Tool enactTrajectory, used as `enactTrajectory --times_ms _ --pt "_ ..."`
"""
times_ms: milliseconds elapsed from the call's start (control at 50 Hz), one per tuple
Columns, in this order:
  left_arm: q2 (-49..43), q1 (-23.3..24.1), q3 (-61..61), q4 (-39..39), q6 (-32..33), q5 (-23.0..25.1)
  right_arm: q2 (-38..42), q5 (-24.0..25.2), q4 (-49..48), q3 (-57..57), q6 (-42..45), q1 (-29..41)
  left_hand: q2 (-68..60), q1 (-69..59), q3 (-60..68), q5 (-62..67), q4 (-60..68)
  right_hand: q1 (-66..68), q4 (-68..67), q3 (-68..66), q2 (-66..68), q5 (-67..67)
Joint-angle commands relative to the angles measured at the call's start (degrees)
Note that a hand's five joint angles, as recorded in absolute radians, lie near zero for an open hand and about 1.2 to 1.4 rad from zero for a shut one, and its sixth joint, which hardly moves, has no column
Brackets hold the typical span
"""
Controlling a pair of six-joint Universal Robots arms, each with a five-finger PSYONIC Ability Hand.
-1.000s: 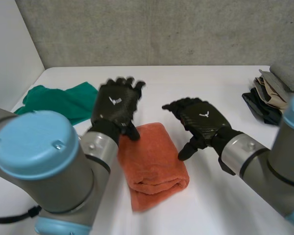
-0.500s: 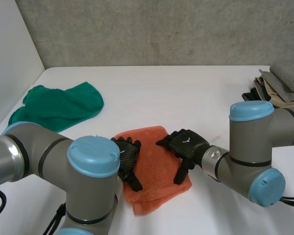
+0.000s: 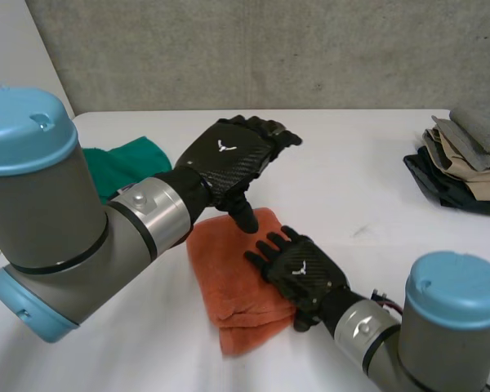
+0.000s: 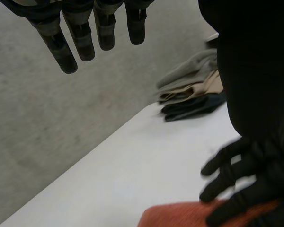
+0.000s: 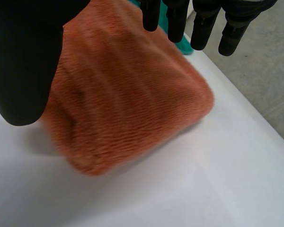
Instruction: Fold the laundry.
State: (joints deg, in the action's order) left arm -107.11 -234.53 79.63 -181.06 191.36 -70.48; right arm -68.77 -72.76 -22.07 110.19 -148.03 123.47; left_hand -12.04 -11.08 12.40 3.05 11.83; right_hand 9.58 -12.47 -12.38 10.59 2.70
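A folded orange towel (image 3: 229,282) lies on the white table (image 3: 359,163) near its front. My right hand (image 3: 299,270) is over the towel's right edge, open, with straight fingers (image 5: 204,24) spread above the orange towel (image 5: 123,104) and nothing in them. My left hand (image 3: 229,158) is raised above the towel's far edge, open, thumb pointing down toward the cloth. In the left wrist view its fingers (image 4: 80,38) hang straight and empty, with the right hand (image 4: 241,182) and a strip of the orange towel (image 4: 180,216) below.
A crumpled green cloth (image 3: 118,165) lies at the table's back left, partly behind my left arm; the green cloth (image 5: 184,46) also peeks past the towel. A stack of folded clothes (image 3: 464,159) sits at the right edge. A concrete wall backs the table.
My left hand has lifted off the towel's left side and swung up over its far edge. The right arm has shifted nearer, its hand staying over the towel's right side.
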Motion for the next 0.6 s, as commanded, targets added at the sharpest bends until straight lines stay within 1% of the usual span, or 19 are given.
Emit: enactTrajectory --times_ms 20,180,300,380,560,600 --pt "-1.26 0.04 -1.05 1.41 -0.29 1.84 2.4 0.51 -7.45 2.22 -0.06 1.16 -3.39 -4.35 3.03 2.38 3.6 0.42 2.47 2.38 -0.59 -2.7" --pt "-1.96 0.04 -1.05 1.41 -1.34 1.75 6.62 0.34 -12.2 0.64 0.11 1.34 -3.39 -4.35 3.03 2.38 3.6 0.42 2.47 2.38 -0.59 -2.7" --pt "-1.96 -0.31 -1.05 1.32 -3.63 1.84 9.09 0.42 -12.82 -1.12 0.11 1.25 -3.39 -4.35 3.03 2.38 3.6 0.42 2.47 2.38 -0.59 -2.7" --pt "-1.96 -0.49 -1.05 1.32 -3.81 1.84 9.36 0.51 -12.99 -1.91 0.11 1.34 -3.39 -4.35 3.03 2.38 3.6 0.42 2.47 2.38 -0.59 -2.7" --pt "-1.61 -0.58 -1.14 1.24 -3.89 1.93 10.76 0.6 -12.91 -5.07 -0.06 1.43 -3.55 -4.51 3.2 2.54 3.77 9.4 -6.51 -6.6 8.39 6.28" --pt "-1.61 -0.58 -1.14 1.24 -3.89 1.93 11.2 0.6 -12.91 -5.6 -0.06 1.43 -3.55 -4.51 3.2 2.54 3.77 9.75 -6.86 -6.95 8.74 6.63"
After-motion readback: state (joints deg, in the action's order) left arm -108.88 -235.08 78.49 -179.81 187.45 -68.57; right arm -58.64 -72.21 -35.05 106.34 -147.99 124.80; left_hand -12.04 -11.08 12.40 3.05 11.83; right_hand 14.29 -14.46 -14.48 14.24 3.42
